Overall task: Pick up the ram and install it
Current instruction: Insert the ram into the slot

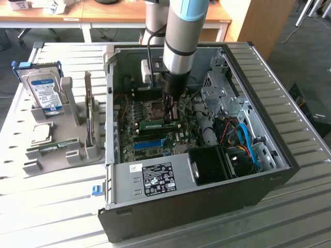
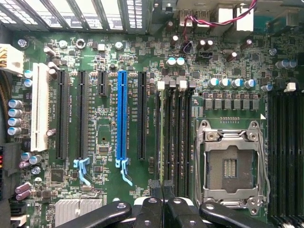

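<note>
Seating the ram (image 1: pixel 151 124) looks like the step in hand. It stands on edge in a black memory slot inside the PC case (image 1: pixel 207 206), just beside the empty CPU socket (image 2: pixel 231 164). The gripper (image 1: pixel 170 119) is down over one end of it. In the wrist view the gripper (image 2: pixel 163 186) has its jaws narrow, pinched on the thin green edge of the ram (image 2: pixel 163 137).

To do it well:
- Keep the stick square to the slot.
- Push straight down, not at a tilt.
- Mind that a grip at one end can rock the far end up.
- Both end latches need to catch.

Can't tell if it's fully home.

Counts, from the exterior view's left:
- one grey tray (image 1: pixel 72 142)
- on the tray: one hard drive (image 1: pixel 44 90), one loose CPU chip (image 1: pixel 41 133), one spare green stick (image 1: pixel 49 149), one upright card (image 1: pixel 90 121)
- one case
- one arm

On the board, wrist view:
- one white slot (image 2: pixel 39 107)
- three long black expansion slots (image 2: pixel 61 116) plus one short
- one blue slot (image 2: pixel 122 114)
- one socket
- two banks of memory slots, one either side of the socket
</note>
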Robot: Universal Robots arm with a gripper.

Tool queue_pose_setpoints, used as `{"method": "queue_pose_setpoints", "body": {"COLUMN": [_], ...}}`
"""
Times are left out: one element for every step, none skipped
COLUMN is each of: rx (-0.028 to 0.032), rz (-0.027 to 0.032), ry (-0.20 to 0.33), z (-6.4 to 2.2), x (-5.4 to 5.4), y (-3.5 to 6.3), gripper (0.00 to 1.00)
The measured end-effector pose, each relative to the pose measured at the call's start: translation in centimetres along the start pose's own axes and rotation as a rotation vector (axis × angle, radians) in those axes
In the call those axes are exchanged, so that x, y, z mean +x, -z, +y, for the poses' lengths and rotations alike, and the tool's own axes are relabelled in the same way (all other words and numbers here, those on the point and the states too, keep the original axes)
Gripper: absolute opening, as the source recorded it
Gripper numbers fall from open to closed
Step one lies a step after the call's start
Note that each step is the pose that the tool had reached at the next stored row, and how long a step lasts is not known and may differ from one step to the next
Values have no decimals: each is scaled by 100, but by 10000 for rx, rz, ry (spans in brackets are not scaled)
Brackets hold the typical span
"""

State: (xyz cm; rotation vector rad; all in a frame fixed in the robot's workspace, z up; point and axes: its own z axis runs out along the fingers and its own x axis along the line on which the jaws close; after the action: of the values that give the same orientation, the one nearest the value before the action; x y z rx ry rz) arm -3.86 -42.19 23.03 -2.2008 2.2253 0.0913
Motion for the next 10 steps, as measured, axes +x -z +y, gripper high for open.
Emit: {"method": "queue_pose_setpoints", "body": {"rx": [2, 3, 5, 8, 10, 12, 15, 17, 18, 20], "rz": [1, 1, 1, -1, 1, 1, 0, 0, 0, -1], "ry": [0, 0, 0, 0, 0, 1, 2, 3, 4, 4], "z": [0, 0, 0, 0, 0, -1, -1, -1, -1, -1], "x": [0, 1, 0, 0, 1, 1, 1, 1, 1, 1], "y": [-3, -6, -9, -13, -16, -20, -23, -26, -28, -31], "gripper": [12, 12, 12, 12, 12, 12, 12, 12, 12, 12]}}
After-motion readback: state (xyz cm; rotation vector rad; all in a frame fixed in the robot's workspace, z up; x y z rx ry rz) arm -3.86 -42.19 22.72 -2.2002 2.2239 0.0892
